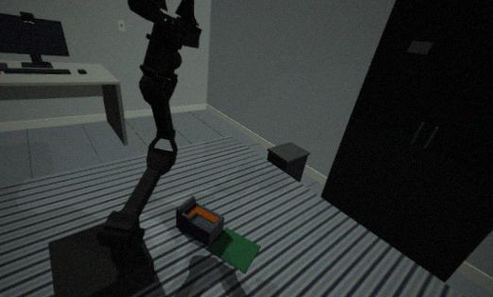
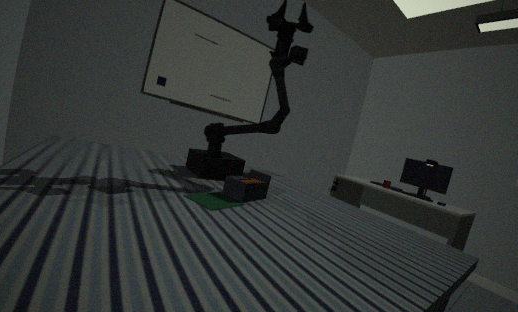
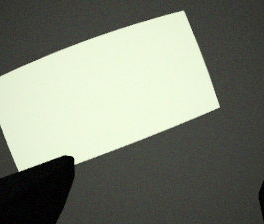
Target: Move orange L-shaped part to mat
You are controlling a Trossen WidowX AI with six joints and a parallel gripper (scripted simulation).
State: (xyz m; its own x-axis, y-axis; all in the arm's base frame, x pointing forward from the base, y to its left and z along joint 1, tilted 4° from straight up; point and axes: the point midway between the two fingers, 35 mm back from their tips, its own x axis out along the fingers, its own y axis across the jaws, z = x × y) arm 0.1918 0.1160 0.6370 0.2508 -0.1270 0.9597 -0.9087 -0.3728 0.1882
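The orange L-shaped part (image 1: 204, 214) (image 2: 250, 180) lies flush in the pocket of the grey tray (image 1: 199, 229) (image 2: 239, 190) on the striped table top. The green mat (image 1: 237, 249) (image 2: 209, 200) lies flat right beside the tray and has nothing on it. My gripper (image 2: 292, 11) (image 3: 172, 180) is open and empty. It points straight up at the ceiling, high above the arm's base and far from the tray. In the wrist view only the two dark fingertips and a ceiling light panel (image 3: 110, 83) show.
The arm's dark base (image 1: 92, 262) (image 2: 214, 164) stands close behind the tray. A dark box (image 1: 288, 157) sits on the floor beyond the table's edge. A tall dark cabinet (image 1: 425, 133), a desk with a monitor (image 1: 45, 76) (image 2: 407, 200) and a whiteboard (image 2: 207, 65) stand off the table.
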